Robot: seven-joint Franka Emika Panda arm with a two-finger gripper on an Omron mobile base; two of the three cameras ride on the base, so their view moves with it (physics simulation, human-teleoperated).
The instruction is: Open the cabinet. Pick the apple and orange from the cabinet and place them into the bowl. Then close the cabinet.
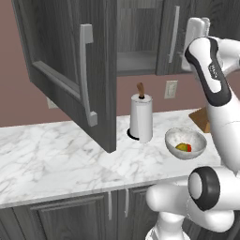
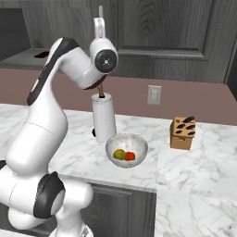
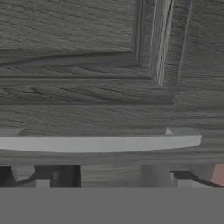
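1. The cabinet [image 1: 70, 61] hangs above the counter [image 1: 56, 154]; its left door stands swung wide toward the near side, while the right door [image 1: 180, 37] looks shut or nearly so, and the shelf seen between them holds a dark red item
2. The arm reaches up to the far right, and in the hand view the gripper [image 3: 113, 177] faces the right door's silver bar handle [image 3: 100, 143] close up, fingers spread with nothing between them
3. The bowl [image 2: 126, 149] sits on the counter just right of the paper-towel roll [image 2: 103, 119], with a knife block [image 2: 182, 133] farther right
4. Two fruits lie in the bowl, a yellowish-green one [image 2: 120, 154] touching a red one [image 2: 130, 156]; I judge the picking done and closing the cabinet left
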